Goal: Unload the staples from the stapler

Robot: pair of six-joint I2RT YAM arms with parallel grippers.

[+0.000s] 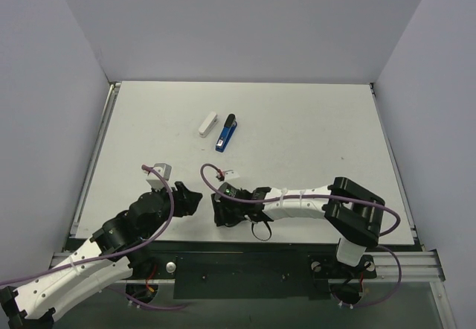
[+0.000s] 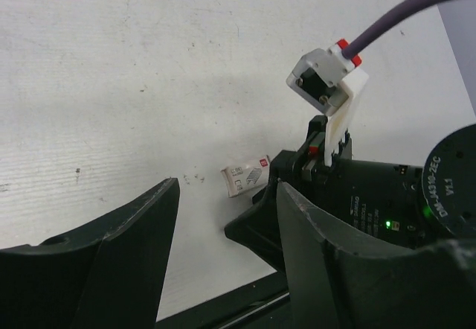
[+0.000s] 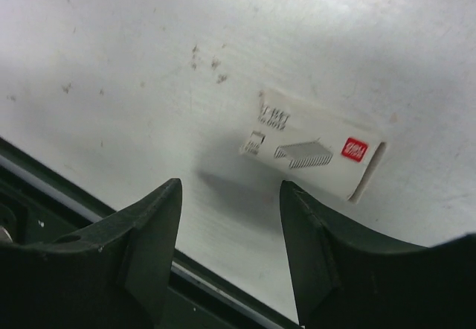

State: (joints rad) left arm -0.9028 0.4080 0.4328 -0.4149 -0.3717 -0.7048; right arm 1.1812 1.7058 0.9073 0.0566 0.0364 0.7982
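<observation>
Left gripper [image 2: 229,187] stands spread, nothing between its fingers. Right gripper [image 3: 230,187] is likewise spread and empty, low over the table [image 1: 312,128] near its front edge. Just ahead of both lies a small white box [image 3: 316,150] with a red label and a drawn strip of staples, its print too fine to read; in the top view the two wrists hide it. The blue stapler [image 1: 226,134] lies well apart, further up the table, cut off at the left wrist view's top edge. Just beside it lies a white oblong thing [image 1: 207,124], too small to identify
</observation>
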